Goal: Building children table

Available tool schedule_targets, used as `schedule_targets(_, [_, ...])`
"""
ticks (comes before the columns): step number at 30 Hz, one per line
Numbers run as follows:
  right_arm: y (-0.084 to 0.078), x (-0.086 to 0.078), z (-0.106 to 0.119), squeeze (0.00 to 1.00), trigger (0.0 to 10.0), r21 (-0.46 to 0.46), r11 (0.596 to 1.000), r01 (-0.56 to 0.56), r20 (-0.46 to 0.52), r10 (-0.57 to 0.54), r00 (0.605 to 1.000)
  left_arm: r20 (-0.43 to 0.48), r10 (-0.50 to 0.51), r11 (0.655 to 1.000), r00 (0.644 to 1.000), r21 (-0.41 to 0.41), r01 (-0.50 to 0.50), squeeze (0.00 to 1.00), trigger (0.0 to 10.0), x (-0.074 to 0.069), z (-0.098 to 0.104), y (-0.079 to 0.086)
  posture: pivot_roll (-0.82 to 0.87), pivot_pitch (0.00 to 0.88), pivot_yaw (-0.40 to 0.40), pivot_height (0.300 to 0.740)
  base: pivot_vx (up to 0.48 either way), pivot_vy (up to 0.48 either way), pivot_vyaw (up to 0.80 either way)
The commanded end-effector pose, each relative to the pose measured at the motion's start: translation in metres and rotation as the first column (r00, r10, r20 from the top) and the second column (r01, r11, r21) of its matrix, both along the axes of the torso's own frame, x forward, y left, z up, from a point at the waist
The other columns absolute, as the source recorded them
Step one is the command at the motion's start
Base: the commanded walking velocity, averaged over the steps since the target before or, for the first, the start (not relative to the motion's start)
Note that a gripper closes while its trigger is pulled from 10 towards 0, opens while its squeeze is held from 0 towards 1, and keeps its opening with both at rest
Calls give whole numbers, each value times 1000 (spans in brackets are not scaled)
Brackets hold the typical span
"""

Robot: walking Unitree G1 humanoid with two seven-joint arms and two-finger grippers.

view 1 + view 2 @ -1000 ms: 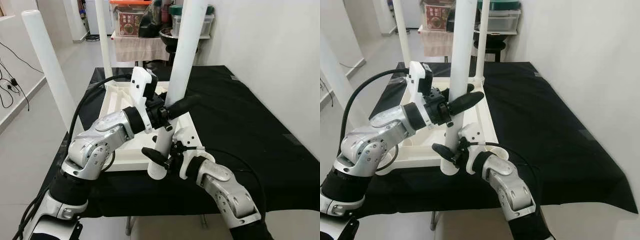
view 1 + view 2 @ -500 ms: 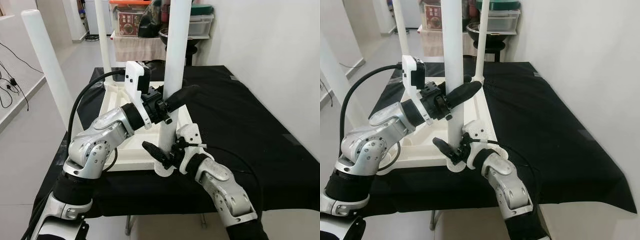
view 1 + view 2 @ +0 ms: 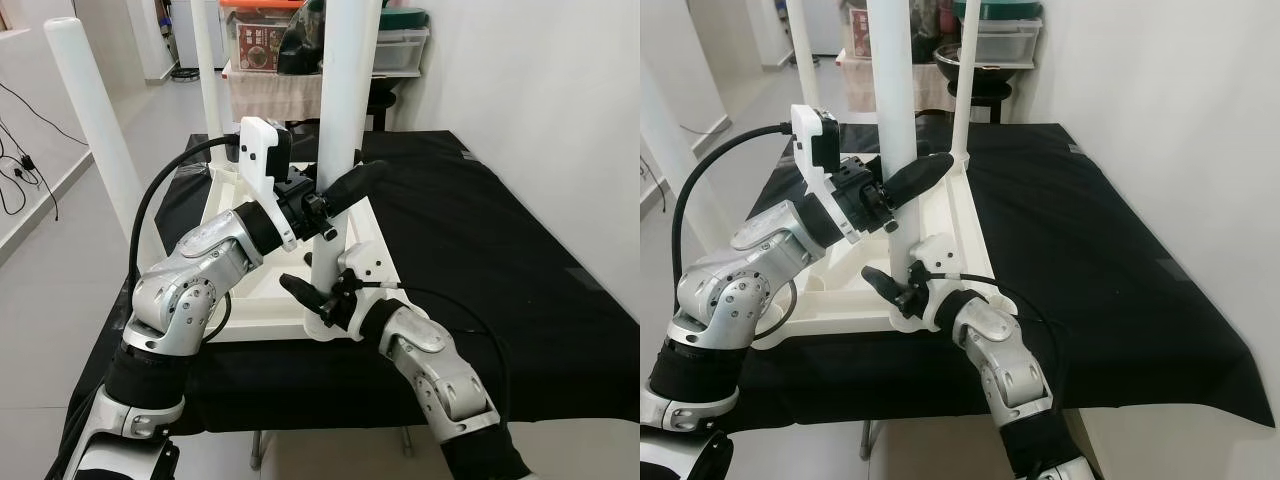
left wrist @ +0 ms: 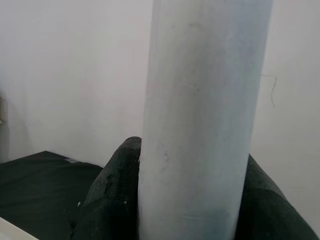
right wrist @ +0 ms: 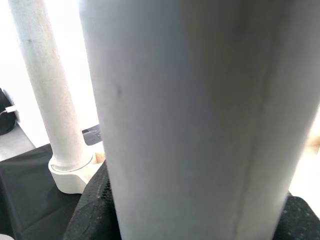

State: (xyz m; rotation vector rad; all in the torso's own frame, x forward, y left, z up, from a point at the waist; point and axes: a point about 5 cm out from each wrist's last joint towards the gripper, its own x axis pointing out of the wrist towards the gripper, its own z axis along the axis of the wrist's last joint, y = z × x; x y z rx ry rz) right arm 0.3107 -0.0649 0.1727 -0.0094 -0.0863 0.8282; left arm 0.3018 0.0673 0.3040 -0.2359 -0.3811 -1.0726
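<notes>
The white children's table lies upside down, its frame resting on a black-clothed table. White legs stand upright at its near left, far left and far right corners. A fourth white leg is held nearly upright at the middle of the near edge. My left gripper is shut on this leg about halfway up. My right gripper is shut on it just above its foot. The wrist views have the leg close up between black fingers.
The black cloth spreads wide to the right of the frame, up to a white wall. Storage boxes and a draped stand sit behind the table. Open floor with cables lies to the left.
The held leg was tilted with its foot out in front of the frame. It has swung nearly upright and its foot has moved back to the near edge, both grippers moving with it.
</notes>
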Motion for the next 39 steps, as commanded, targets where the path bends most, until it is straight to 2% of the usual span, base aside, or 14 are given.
schedule_targets(1, [17,2,6,0,0,6,999,-35,17,35,999,-13,-239,970,971,-44,239,0,0,-22,-1,-36,-36,0,-43,740,0,0,0])
schedule_targets(10, [14,4,2,0,0,-13,1000,-18,10,18,1000,8,-248,969,969,-21,248,0,0,-24,-3,-41,-51,0,-43,740,0,0,0])
schedule_targets(11, [13,4,2,0,0,-14,1000,-11,10,11,1000,19,-234,972,972,-15,235,0,3804,-23,-3,-42,-53,0,-40,740,0,0,0])
schedule_targets(12, [13,4,2,0,0,-14,1000,-11,10,11,1000,19,-234,972,972,-15,235,0,3804,-23,-3,-42,-53,0,-40,740,0,0,0])
schedule_targets(13, [12,5,3,0,0,-10,1000,-2,12,2,1000,22,-216,976,976,-16,217,255,10000,-22,-3,-42,-54,0,-37,740,0,0,0])
schedule_targets(15, [12,5,3,0,0,-10,1000,-2,12,2,1000,22,-216,976,976,-16,217,255,10000,-22,-3,-42,-54,0,-37,740,0,0,0])
schedule_targets(16, [10,6,3,0,0,-3,1000,9,14,-9,1000,17,-207,978,978,-38,207,863,10000,-21,-2,-40,-54,0,-35,740,0,0,0])
schedule_targets(18, [10,6,3,0,0,-3,1000,9,14,-9,1000,17,-207,978,978,-38,207,863,10000,-21,-2,-40,-54,0,-35,740,0,0,0])
schedule_targets(19, [7,8,5,0,0,21,999,34,14,-34,999,0,-179,980,984,-89,179,1000,10000,-18,1,-32,-52,0,-33,740,0,0,0])
schedule_targets(21, [4,10,7,0,0,48,997,55,12,-56,998,-17,-149,980,989,-134,145,1000,10000,-15,2,-23,-52,0,-33,740,0,0,0])
schedule_targets(24, [-6,16,17,0,0,149,983,109,11,-112,994,-71,-35,975,997,-223,19,1000,10000,-6,0,10,-48,0,-31,740,0,0,0])
schedule_targets(27, [-8,17,20,0,0,169,978,119,11,-122,992,-81,-14,972,997,-234,-5,1000,10000,-5,0,16,-48,0,-31,740,0,0,0])
schedule_targets(29, [-16,22,25,0,0,224,961,160,3,-165,986,-111,54,956,992,-281,-83,1000,10000,-1,-1,37,-44,0,-34,740,0,0,0])
schedule_targets(39, [-41,36,35,0,0,331,892,309,-37,-315,948,-178,174,880,968,-413,-234,1000,10000,2,2,88,-42,0,-39,740,0,0,0])
